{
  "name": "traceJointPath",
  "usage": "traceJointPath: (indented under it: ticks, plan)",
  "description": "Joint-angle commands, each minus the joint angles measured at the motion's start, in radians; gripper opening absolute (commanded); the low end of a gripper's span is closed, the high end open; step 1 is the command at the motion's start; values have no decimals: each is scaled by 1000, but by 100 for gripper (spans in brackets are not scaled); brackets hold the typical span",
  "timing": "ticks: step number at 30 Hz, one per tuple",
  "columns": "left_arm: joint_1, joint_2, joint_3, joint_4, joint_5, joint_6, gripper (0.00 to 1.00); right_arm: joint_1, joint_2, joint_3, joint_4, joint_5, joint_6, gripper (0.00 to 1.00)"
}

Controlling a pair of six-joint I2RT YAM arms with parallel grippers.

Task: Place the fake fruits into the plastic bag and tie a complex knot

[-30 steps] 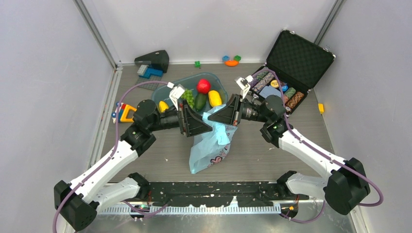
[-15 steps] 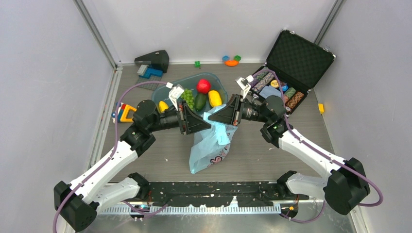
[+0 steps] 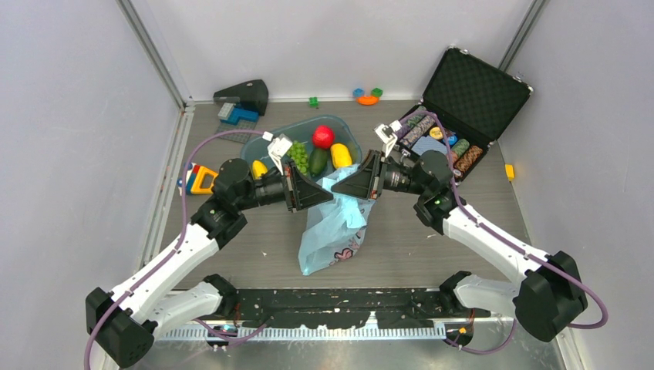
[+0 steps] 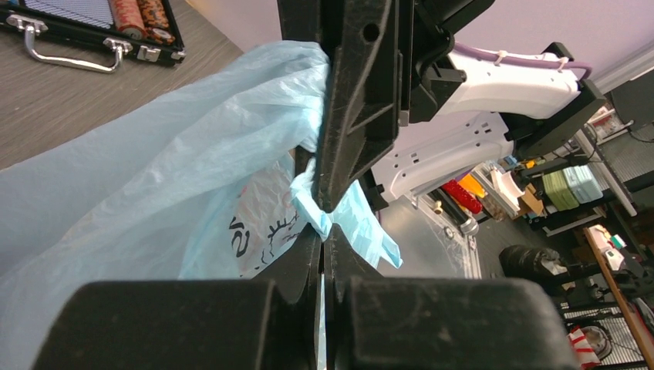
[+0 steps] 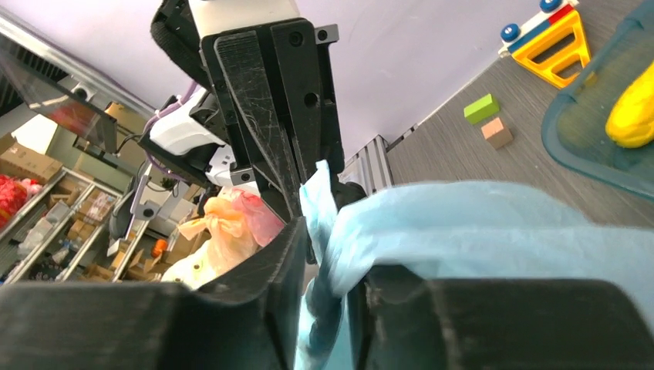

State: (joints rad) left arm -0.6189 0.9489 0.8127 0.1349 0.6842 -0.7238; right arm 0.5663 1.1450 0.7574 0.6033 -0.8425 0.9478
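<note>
The light-blue plastic bag hangs from its bunched top over the middle of the table. My left gripper is shut on a pinch of that top plastic. My right gripper meets it tip to tip, jaws parted, with bag plastic lying loosely between them. The fake fruits sit in the clear blue tub behind: a red apple, green grapes, a dark green one and yellow ones. The grippers cover the bag's top, so no knot is in view.
An open black case with poker chips stands at the back right. A yellow and red toy lies left of the tub, a dark object at the back left, small blocks along the back wall.
The left gripper's jaws have closed onto the bag's top plastic. The right gripper's jaws, shut before, have parted. Both arms and the bag stay almost in place.
</note>
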Motion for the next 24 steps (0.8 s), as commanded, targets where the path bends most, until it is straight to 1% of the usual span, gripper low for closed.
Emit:
traceJointPath:
  ticks: [1,2,3,4,5,6,7,9,11,13,18,21,24]
  plan:
    - [15,-14,1,-47,-65,51,0,-19,-48,33,-94,15,-66,37]
    - [18,-14,0,-56,-74,54,0,-26,-65,39,-117,26,-84,46]
    - [21,-13,-2,-58,-75,55,0,-29,-74,43,-169,38,-95,50]
    - [23,-12,-4,-57,-75,55,0,-35,-93,50,-197,44,-119,60]
    - [24,-10,-5,-57,-76,55,0,-37,-113,55,-255,59,-145,64]
    - [25,-7,-6,-58,-74,54,0,-39,-122,64,-306,65,-157,71]
    - [27,-5,-6,-57,-72,54,0,-41,-142,67,-328,73,-173,74]
    - [27,-1,-6,-56,-71,53,0,-44,-169,81,-393,90,-194,83]
    - [28,1,-9,-55,-73,53,0,-49,-198,91,-468,115,-218,87]
    - [29,2,-10,-57,-77,53,0,-55,-230,94,-542,143,-233,89]
    - [31,-1,-12,-55,-78,52,0,-62,-315,67,-700,221,-217,89]
    - [30,-4,-15,-57,-80,53,0,-63,-370,-5,-687,205,-133,83]
    - [31,-8,-16,-59,-81,55,0,-62,-431,-80,-592,181,-13,76]
